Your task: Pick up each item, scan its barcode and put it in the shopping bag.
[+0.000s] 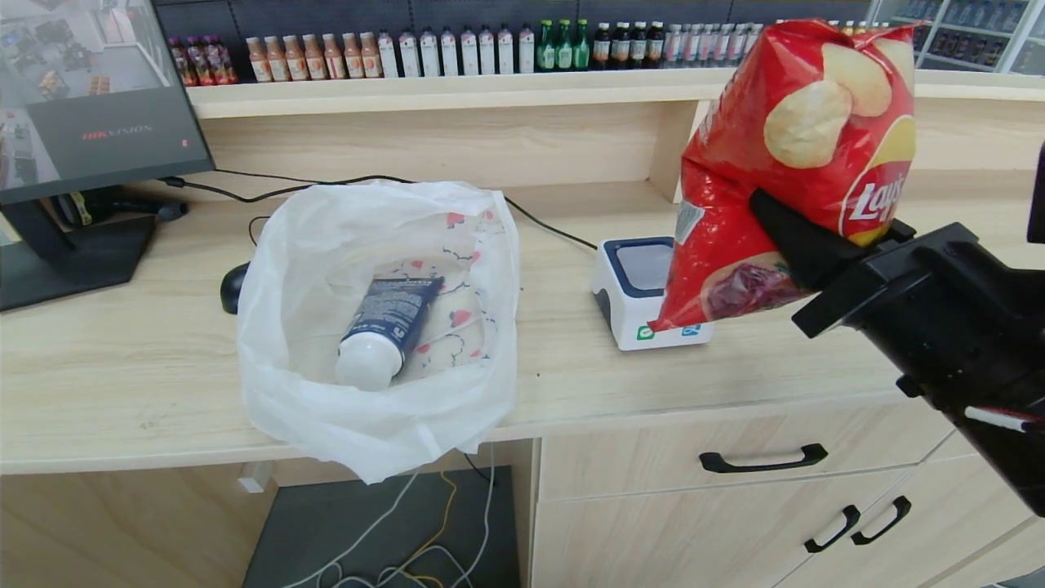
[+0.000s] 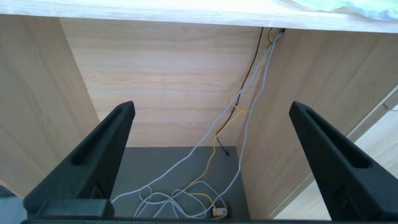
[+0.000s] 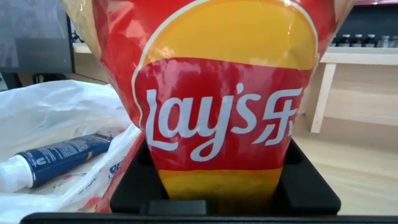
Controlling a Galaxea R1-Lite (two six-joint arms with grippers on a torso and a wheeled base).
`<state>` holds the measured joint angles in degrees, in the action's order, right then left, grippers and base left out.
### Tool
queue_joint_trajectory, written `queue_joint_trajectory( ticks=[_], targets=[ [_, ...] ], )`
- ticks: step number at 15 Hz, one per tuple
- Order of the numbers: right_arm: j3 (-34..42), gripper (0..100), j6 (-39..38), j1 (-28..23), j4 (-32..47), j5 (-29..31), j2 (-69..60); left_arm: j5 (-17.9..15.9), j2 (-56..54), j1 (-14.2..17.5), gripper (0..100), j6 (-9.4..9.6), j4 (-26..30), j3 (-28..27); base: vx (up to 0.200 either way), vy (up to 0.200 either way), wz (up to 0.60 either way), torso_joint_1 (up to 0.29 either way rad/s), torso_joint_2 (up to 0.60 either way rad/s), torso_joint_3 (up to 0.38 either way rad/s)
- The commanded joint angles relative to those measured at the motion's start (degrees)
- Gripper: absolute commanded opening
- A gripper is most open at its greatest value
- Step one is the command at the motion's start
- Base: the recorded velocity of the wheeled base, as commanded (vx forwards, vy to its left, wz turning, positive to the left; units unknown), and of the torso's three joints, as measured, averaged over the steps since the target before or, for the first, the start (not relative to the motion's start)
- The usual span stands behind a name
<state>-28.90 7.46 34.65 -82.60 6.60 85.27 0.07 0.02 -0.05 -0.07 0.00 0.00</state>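
One chip bag (image 1: 804,139) sits clamped in the right gripper (image 1: 788,233), by the scanner (image 1: 629,282).

The chip bag (image 1: 800,163) is red with a yellow disc, white lettering and pale potato slices. The shopping bag (image 1: 294,384) is milky white with small red hearts inside, the tube (image 1: 388,322) dark blue with a white cap. The scanner (image 1: 629,314) is white and navy, the bench (image 1: 122,359) pale wood-grain.
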Motion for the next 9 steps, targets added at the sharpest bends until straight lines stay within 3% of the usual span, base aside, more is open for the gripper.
queue_joint_trajectory(
  ticks=[1, 4, 9],
  targets=[
    [-0.6, 0, -0.2, -0.6, -0.3, 0.0, 0.7, 0.0, 0.0, 0.0, 100, 0.16, 0.0, 0.0, 0.000, 0.000, 0.00, 0.000, 0.00, 0.000],
    [-0.9, 0, -0.2, -1.0, -0.4, 0.0, 0.1, 0.0, 0.0, 0.0, 100, -0.01, 0.0, 0.0, 0.000, 0.000, 0.00, 0.000, 0.00, 0.000],
    [-2.3, 0, -0.2, -2.2, -0.4, -0.1, -1.1, 0.0, 0.0, 0.0, 100, -0.28, 0.0, 0.0, 0.000, 0.200, 0.00, 0.002, 0.00, 0.003]
  ],
)
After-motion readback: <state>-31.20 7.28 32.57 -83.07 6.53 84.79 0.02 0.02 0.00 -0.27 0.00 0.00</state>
